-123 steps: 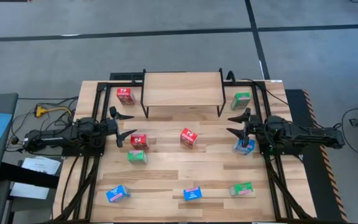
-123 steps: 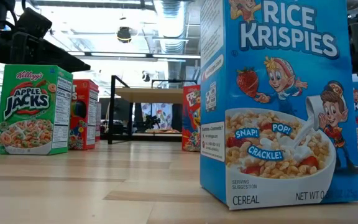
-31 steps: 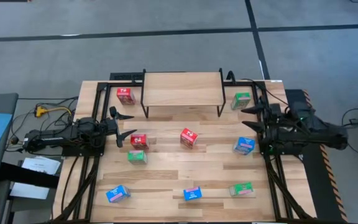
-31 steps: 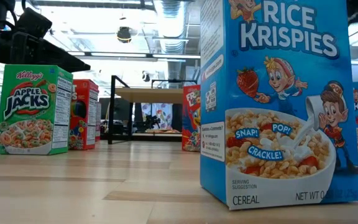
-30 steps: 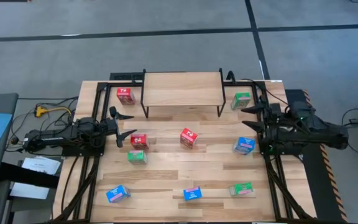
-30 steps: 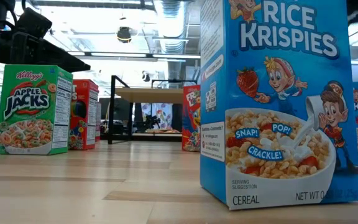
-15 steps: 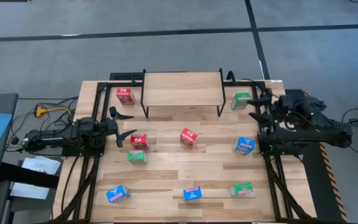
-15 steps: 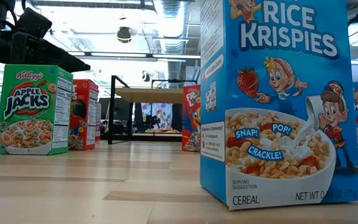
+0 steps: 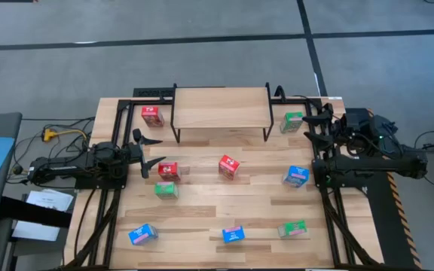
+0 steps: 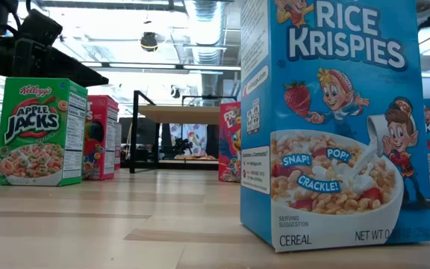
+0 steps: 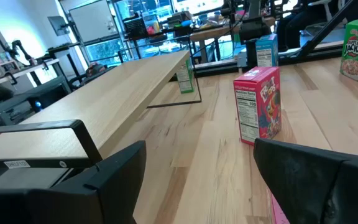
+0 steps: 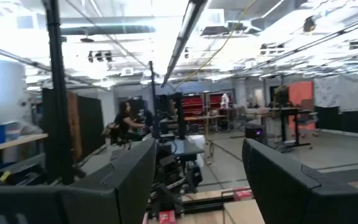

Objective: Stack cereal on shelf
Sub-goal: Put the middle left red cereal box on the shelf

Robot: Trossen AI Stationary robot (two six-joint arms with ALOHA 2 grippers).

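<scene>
Fingers of the right gripper (image 9: 316, 126) stand spread with nothing between them, raised at the desk's right edge and pointing toward the green cereal box (image 9: 293, 121) that stands just beside their tips, not touching; in the right wrist view the two dark fingers (image 12: 129, 180) frame mostly the room beyond, where a person shows far off. Fingers of the left gripper (image 9: 146, 155) are also apart and empty, at the left side of the desk (image 9: 202, 196), with a red box (image 9: 168, 171) just past their tips; the left wrist view shows a red box (image 11: 258, 104) standing upright ahead. Farther out, another red box (image 9: 229, 166) sits near the desk's middle, a third red one (image 9: 152, 115) beside the shelf's left legs, a green box (image 9: 166, 190) below the left gripper, and a blue box (image 9: 296, 176) below the right one. Along the near edge lie two blue boxes (image 9: 142, 235) (image 9: 233, 234) and a green one (image 9: 293, 228). At the back of the desk the shelf (image 9: 221, 108) carries no boxes.
</scene>
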